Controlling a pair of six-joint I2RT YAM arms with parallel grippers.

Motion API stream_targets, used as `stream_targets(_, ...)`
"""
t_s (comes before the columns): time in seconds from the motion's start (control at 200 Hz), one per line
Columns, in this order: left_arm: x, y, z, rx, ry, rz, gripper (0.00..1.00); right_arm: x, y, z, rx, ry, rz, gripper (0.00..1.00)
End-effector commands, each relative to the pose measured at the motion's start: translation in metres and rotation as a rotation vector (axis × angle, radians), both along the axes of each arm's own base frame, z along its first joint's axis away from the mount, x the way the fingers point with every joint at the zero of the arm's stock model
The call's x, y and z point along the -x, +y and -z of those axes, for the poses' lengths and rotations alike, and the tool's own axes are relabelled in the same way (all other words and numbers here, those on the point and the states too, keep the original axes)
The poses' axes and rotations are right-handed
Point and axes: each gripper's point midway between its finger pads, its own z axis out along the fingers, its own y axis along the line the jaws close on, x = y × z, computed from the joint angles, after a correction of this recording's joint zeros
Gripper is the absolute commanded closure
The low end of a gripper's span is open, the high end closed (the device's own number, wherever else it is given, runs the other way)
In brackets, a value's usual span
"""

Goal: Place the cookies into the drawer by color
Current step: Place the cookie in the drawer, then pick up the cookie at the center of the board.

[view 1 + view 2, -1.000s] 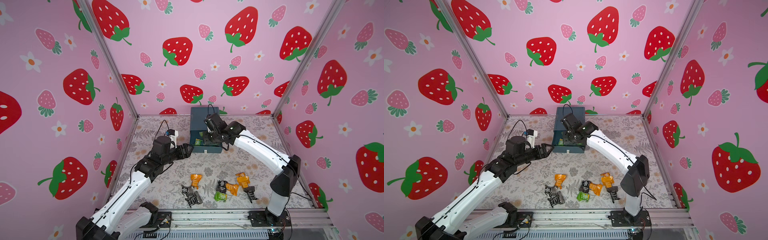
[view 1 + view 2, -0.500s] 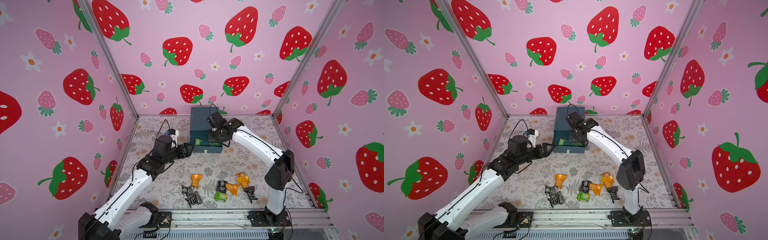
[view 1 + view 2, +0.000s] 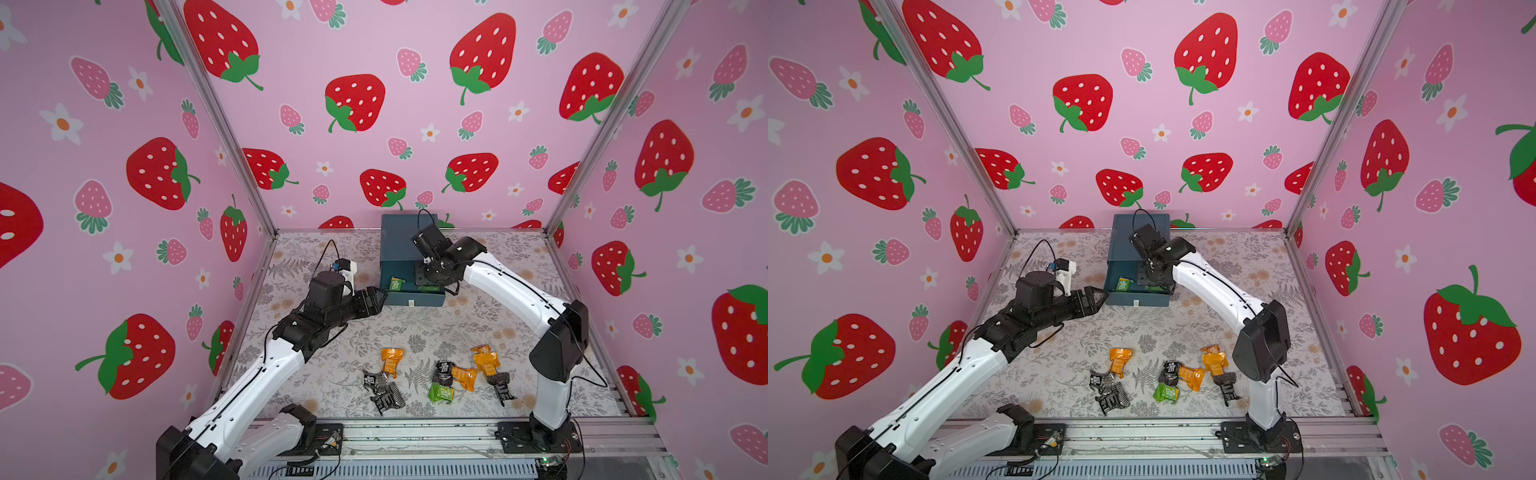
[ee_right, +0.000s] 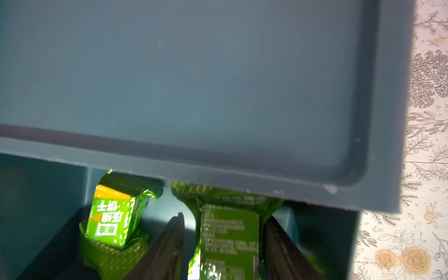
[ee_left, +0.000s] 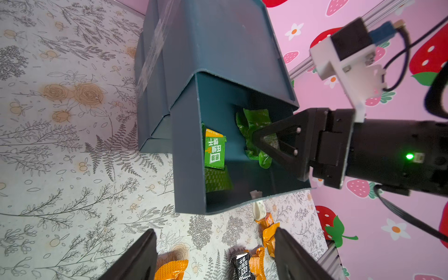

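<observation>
The dark teal drawer (image 3: 399, 243) cabinet stands at the back, its top drawer (image 3: 417, 299) pulled out. Two green cookies lie inside it: one (image 5: 214, 151) near the left wall, and another (image 4: 229, 232) between the fingers of my right gripper (image 4: 224, 217). That gripper (image 3: 428, 286) reaches down into the drawer with its jaws apart, and a gap shows beside the packet. My left gripper (image 5: 215, 231) is open and empty, just off the drawer's left front corner (image 3: 382, 295). Orange (image 3: 391, 359), black (image 3: 382, 390) and green (image 3: 440, 392) cookies lie on the mat in front.
More packets sit at the front right: orange ones (image 3: 484, 360), a black one (image 3: 503, 386). The floral mat (image 3: 415, 328) lies between drawer and packets. Pink strawberry walls close three sides. The right arm's elbow (image 3: 561, 345) hangs over the mat's right side.
My right gripper has gone down into the open drawer with the green cookie and its jaws have parted. The left gripper has stayed by the drawer's corner.
</observation>
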Motion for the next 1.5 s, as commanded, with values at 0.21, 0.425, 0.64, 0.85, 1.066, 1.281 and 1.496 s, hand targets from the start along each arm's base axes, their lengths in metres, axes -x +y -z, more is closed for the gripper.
stream_targets(0.21,0.033,0.014,-0.034,-0.174,-0.114,-0.078,0.21,0.039,-0.006,-0.064,-0.203,-0.092,-0.101,0.39)
stream_targets(0.425,0.080,-0.026,-0.015,-0.200,-0.103,0.097,0.27,0.081,-0.037,-0.064,-0.272,-0.092,-0.107,0.39)
stream_targets(0.64,0.127,-0.072,0.015,-0.211,-0.057,0.296,0.33,0.127,-0.067,-0.043,-0.365,-0.083,-0.104,0.38)
stream_targets(0.85,0.162,-0.120,0.077,-0.307,0.062,0.449,0.33,0.164,-0.111,0.017,-0.288,0.007,-0.024,0.38)
stream_targets(1.066,0.175,-0.159,0.126,-0.404,0.105,0.507,0.26,0.178,-0.133,0.065,-0.192,0.072,0.007,0.36)
stream_targets(1.281,0.181,-0.198,0.162,-0.469,0.153,0.571,0.20,0.173,-0.135,0.102,-0.188,0.136,0.012,0.35)
stream_targets(1.496,0.174,-0.209,0.179,-0.550,0.165,0.552,0.10,0.172,-0.142,0.113,-0.218,0.154,0.030,0.35)
